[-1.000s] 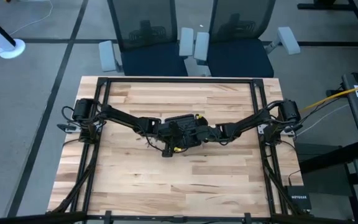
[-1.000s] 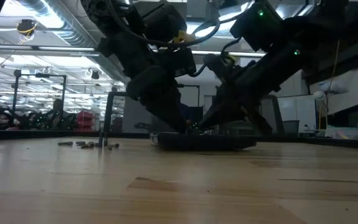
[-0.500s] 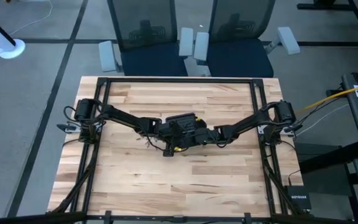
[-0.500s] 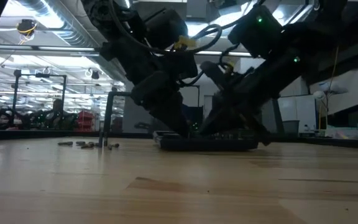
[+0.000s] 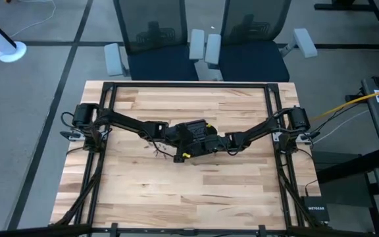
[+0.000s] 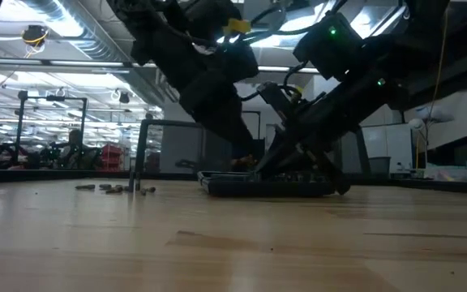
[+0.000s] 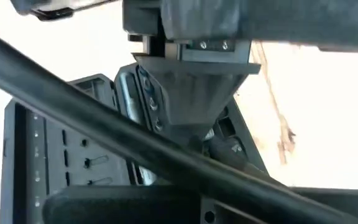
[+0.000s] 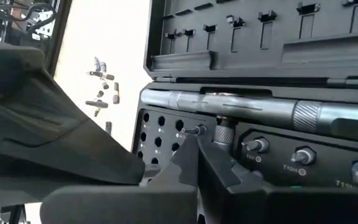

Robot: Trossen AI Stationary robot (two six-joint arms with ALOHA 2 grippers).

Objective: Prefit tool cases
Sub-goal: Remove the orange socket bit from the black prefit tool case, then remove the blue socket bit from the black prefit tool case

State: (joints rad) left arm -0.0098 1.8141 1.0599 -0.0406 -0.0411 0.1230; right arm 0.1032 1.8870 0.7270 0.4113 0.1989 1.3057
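The black tool case (image 5: 191,126) lies open and flat at mid-table, its underside on the wood (image 6: 266,186). Its lid half shows bit slots (image 8: 260,37). Its other half holds a silver ratchet handle (image 8: 247,107) and a grid of holes (image 8: 160,134). My right gripper (image 8: 193,142), shut, reaches slanting down from the table's right onto that grid (image 6: 259,169). My left gripper (image 6: 247,162), shut, hangs just above the case's left part (image 5: 188,139); the case also shows in its wrist view (image 7: 42,155). My right gripper's shut fingertips (image 8: 188,149) end right at a small metal bit (image 8: 199,130) at the hole grid of the case's lower half. The fingers slant down from the table's right. I cannot tell whether they pinch the bit or only touch it.
Several loose bits (image 5: 158,149) lie on the wood left of the case (image 6: 112,188) (image 8: 101,87). A black frame rail (image 5: 176,84) borders the table; one post (image 6: 140,154) stands behind the bits. A NETGEAR box (image 5: 316,212) sits at the near right corner.
My right gripper has come down toward the case and rolled a little. My left gripper has risen slightly off the case. The case has stayed where it was.
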